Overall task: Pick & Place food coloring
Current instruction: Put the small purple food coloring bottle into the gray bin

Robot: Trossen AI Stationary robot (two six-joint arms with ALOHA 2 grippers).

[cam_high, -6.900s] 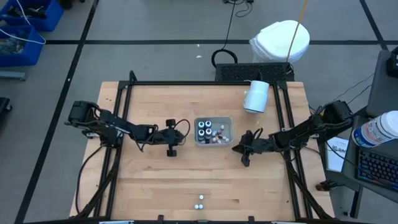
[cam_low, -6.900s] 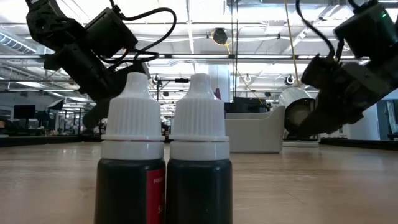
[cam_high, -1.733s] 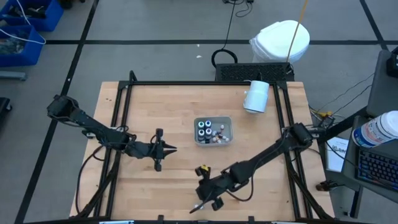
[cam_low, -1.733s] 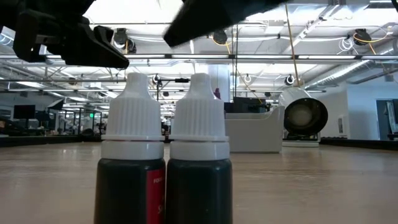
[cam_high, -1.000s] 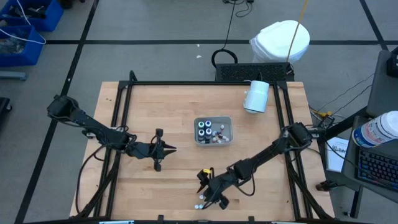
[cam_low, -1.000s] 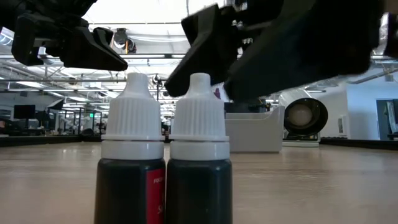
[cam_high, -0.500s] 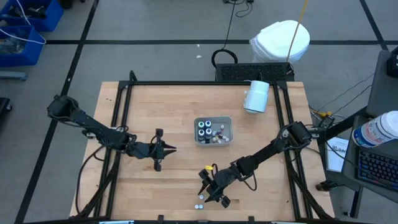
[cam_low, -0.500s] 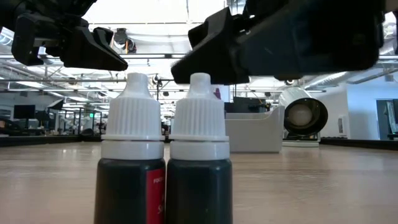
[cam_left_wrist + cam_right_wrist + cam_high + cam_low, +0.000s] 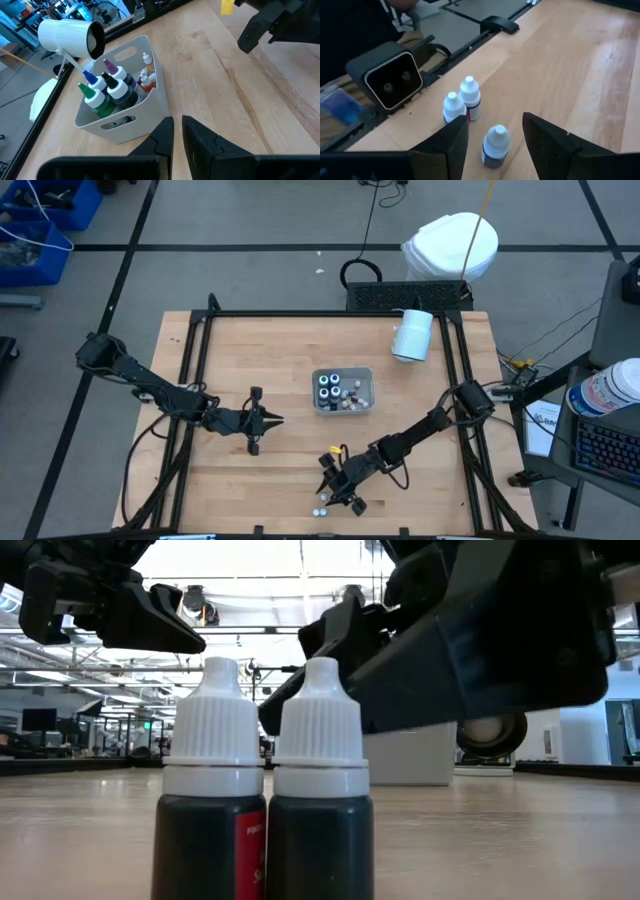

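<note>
Down near the bottom centre of the high view, the right gripper [image 9: 333, 485] hangs low over the table with its fingers spread apart and nothing clamped between them. In the right wrist view the two dark fingers [image 9: 445, 145] frame a single dropper bottle [image 9: 494, 146] with a white cap, which stands upright in the gap and looks untouched by either finger. This spacing suggests the fingers are set to straddle the bottle before closing, so a short descent and a squeeze seem to be the next call.

Just beyond that bottle, two more dropper bottles [image 9: 461, 104] stand side by side, touching or nearly so, right in front of the low camera housing [image 9: 387, 80] at the table's edge. They fill the lower left of the low view as a pair of white-capped bottles [image 9: 265, 790], with the right gripper's dark body looming over them. Their closeness to the target bottle means a wide approach could knock them.

Further out, the grey bin [image 9: 343, 391] sits at mid-table in the high view, well apart from the right gripper, and already holds several coloured-tip bottles [image 9: 107, 87]. It is probably the drop-off place. A white lamp stands toward the upper right of the table.

The left gripper [image 9: 266, 419] waits left of the bin, its fingers [image 9: 167, 135] nearly together and empty.
</note>
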